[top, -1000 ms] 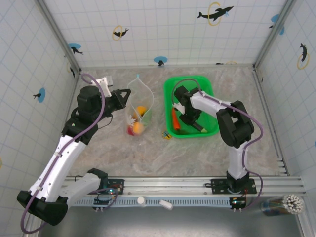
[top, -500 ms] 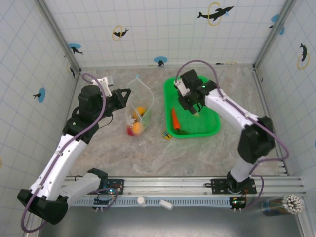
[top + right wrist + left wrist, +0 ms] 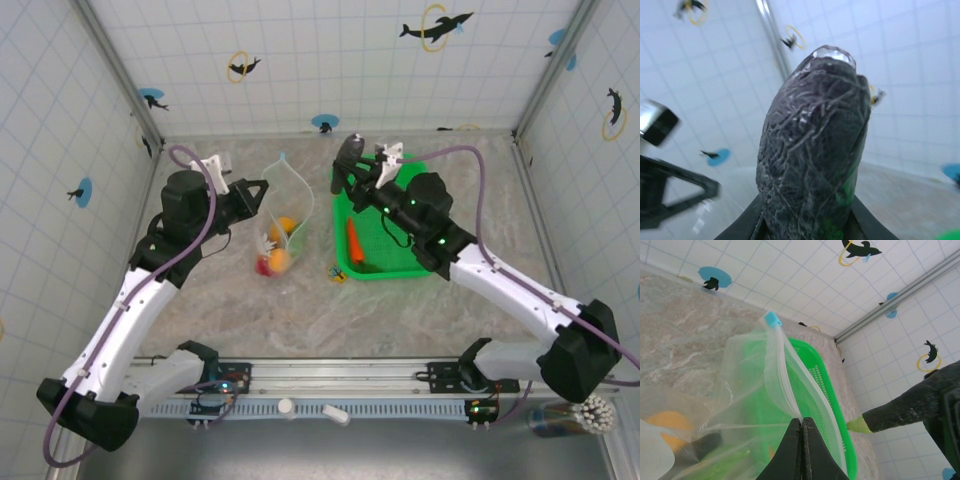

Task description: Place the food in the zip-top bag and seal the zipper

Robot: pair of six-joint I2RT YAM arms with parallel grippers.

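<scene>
The clear zip-top bag (image 3: pixel 284 205) stands open left of centre, with yellow-orange and red food (image 3: pixel 279 259) inside. My left gripper (image 3: pixel 256 192) is shut on the bag's zipper (image 3: pixel 781 374), whose strip runs up to a blue tab (image 3: pixel 771 318). My right gripper (image 3: pixel 355 178) is shut on the dark purple eggplant (image 3: pixel 348 152), held in the air over the green basket's far left corner, just right of the bag's mouth. In the right wrist view the eggplant (image 3: pixel 812 145) stands up between my fingers (image 3: pixel 747 226). An orange carrot (image 3: pixel 354 243) lies in the basket.
The bright green mesh basket (image 3: pixel 428 262) sits right of the bag, and its rim (image 3: pixel 840 432) shows through the plastic. A dark green piece (image 3: pixel 374 266) lies by the carrot. A tiny yellow-and-black trinket (image 3: pixel 338 272) rests on the table in front of the basket.
My right arm has lifted the eggplant out of the basket and swung it up and left toward the bag's mouth. The left arm and bag have stayed still.
</scene>
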